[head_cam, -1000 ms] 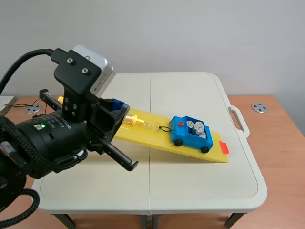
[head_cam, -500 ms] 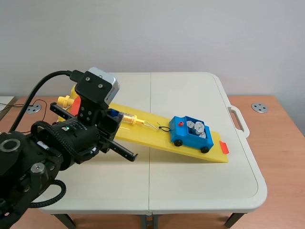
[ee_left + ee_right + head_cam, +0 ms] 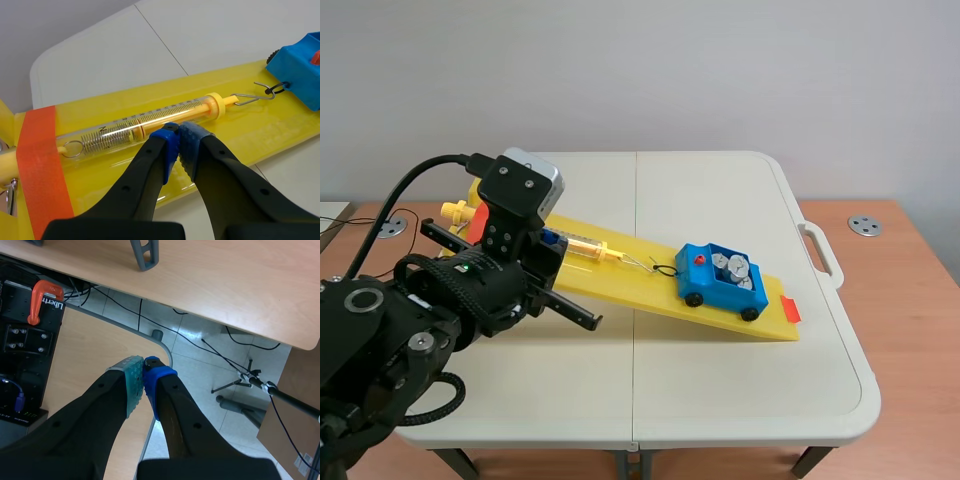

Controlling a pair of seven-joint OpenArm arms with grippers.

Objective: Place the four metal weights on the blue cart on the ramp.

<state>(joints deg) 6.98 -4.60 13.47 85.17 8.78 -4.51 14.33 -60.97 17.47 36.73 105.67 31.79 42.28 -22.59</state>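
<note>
The blue cart point(image 3: 722, 281) stands low on the yellow ramp point(image 3: 640, 292) with several grey metal weights point(image 3: 733, 268) lying in its bed. A wire hook point(image 3: 260, 93) ties the cart point(image 3: 300, 60) to a clear spring scale point(image 3: 150, 122) lying along the ramp point(image 3: 245, 132). My left gripper point(image 3: 177, 137) is shut on nothing, its blue pads just above the scale's tube near the ramp's upper end; in the scene view that gripper point(image 3: 550, 240) is visible at the end of the arm. My right gripper point(image 3: 143, 375) is shut, off the table over the floor.
Orange tape point(image 3: 42, 160) crosses the ramp's upper end and an orange tab point(image 3: 790, 309) marks its lower end. Yellow pegs point(image 3: 453, 210) stick out beside the ramp top. The white table has a handle point(image 3: 820, 250) at its right edge. An orange clamp point(image 3: 42, 300) and cables lie below.
My left arm has dropped and drawn back toward the left, bringing its shut gripper down over the spring scale. The cart and its weights have stayed put.
</note>
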